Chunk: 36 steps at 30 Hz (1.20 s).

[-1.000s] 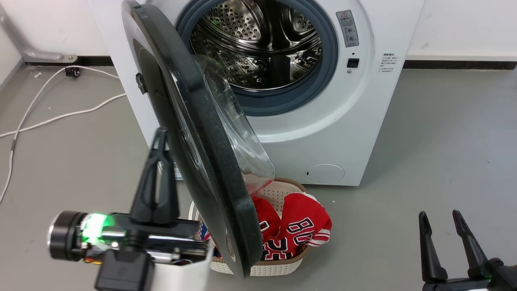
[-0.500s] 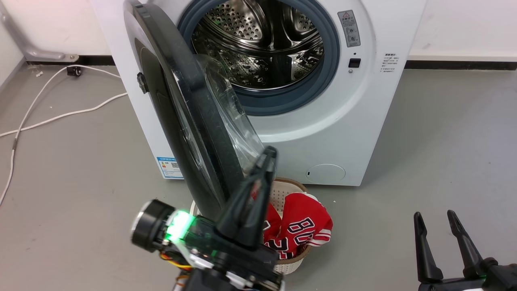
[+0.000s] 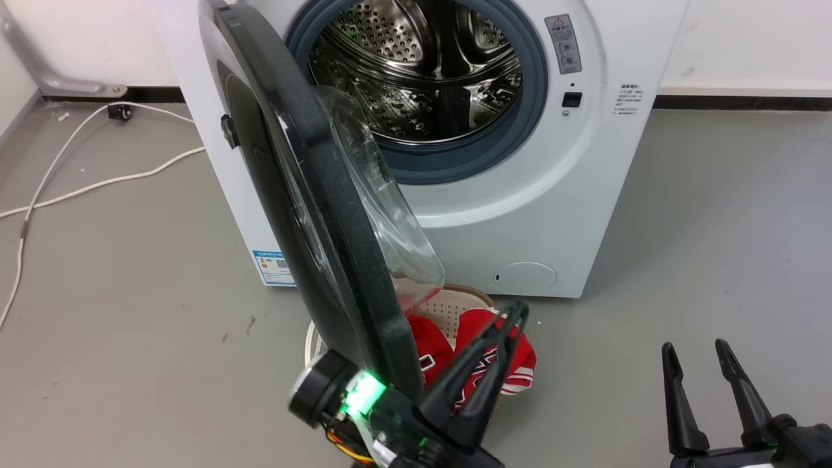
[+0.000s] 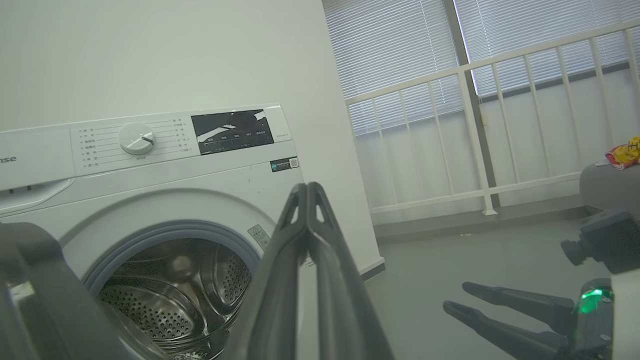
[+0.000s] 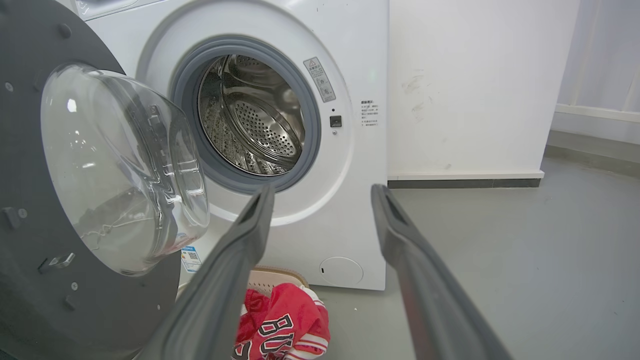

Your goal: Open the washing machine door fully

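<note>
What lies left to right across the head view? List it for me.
White cable on the floor → glossy black round washing machine door → perforated steel drum → grey warning label → right end effector with two dark fingers.

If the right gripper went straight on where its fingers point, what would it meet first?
Probably the white front of the washing machine, just right of the drum opening; nothing shows between it and the right gripper, though depth is unclear.
</note>
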Available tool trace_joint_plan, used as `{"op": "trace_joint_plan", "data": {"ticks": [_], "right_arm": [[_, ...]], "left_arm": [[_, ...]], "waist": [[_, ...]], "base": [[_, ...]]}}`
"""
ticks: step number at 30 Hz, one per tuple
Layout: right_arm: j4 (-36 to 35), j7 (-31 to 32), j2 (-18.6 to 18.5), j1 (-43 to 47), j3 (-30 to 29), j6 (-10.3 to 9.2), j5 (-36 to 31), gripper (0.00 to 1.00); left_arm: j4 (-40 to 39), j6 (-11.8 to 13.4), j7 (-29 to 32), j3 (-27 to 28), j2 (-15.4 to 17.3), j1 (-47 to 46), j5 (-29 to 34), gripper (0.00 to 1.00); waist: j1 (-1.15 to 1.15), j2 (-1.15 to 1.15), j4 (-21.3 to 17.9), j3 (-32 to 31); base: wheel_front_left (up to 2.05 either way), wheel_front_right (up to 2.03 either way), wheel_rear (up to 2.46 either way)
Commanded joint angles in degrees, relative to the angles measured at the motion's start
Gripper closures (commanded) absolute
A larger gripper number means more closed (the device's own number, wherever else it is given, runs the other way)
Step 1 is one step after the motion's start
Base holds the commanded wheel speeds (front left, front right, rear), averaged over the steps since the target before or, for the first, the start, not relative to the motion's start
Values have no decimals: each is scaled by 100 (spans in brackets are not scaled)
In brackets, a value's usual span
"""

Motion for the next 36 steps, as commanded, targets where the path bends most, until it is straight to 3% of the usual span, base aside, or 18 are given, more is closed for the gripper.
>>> {"op": "trace_joint_plan", "data": {"ticks": [1, 21, 36], "right_arm": [[-2, -12, 20, -59, 0, -1, -6, 0], [98, -12, 19, -145, 78, -1, -48, 0], [165, -11, 19, -251, 125, -1, -51, 0]], "left_arm": [[89, -24, -13, -59, 56, 95, -42, 100], [1327, 36, -13, -206, 153, 249, -456, 100], [2333, 101, -13, 266, 86, 181, -736, 100]], "waist": [[0, 0, 10, 8], [0, 0, -16, 93], [0, 0, 10, 209]], "base": [[0, 0, 0], [0, 0, 0], [0, 0, 0]]}}
